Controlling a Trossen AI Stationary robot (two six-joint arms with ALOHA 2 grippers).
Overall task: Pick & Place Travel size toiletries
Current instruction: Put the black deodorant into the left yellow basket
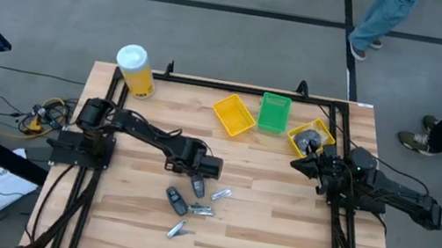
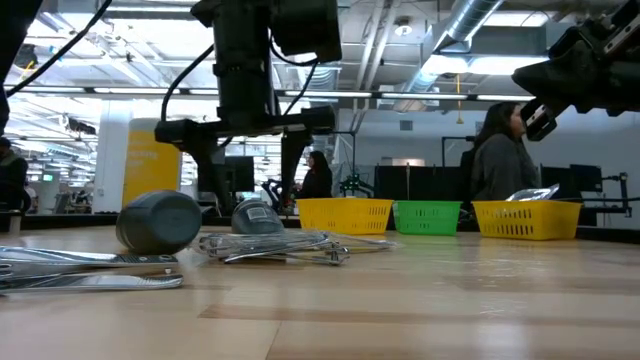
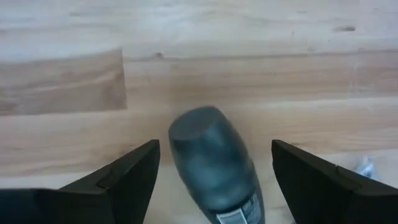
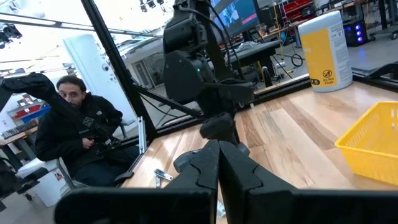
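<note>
The bench (image 1: 275,231) is pale wooden planking framed by black rails, standing on a grey floor; beyond it lies a bright workshop hall where several people stand or sit.

Along the far edge sit three small trays: a yellow tray (image 1: 233,114), a green tray (image 1: 274,112) and a second yellow tray (image 1: 308,136) at the right, which seems to hold a dark disc and something shiny, though it is hard to make out. A yellow canister with a white lid (image 1: 134,69) stands at the far left corner.

The loose toiletries lie together left of centre on the near half: two dark grey oblong pieces, one (image 1: 197,185) directly under the left hand (image 1: 201,167) and another (image 1: 176,200) just nearer, plus what look like three silver clippers (image 1: 200,211), (image 1: 220,194) and (image 1: 177,228).

The left hand hovers over the first oblong piece (image 3: 214,165) with its fingers (image 3: 134,174) spread wide on either side, not touching it. The right hand (image 1: 308,165) hangs above the bench's right side near the right yellow tray, fingers closed together and holding nothing.

The near right stretch of the bench is bare wood, and the cluster lies well in from every edge.
</note>
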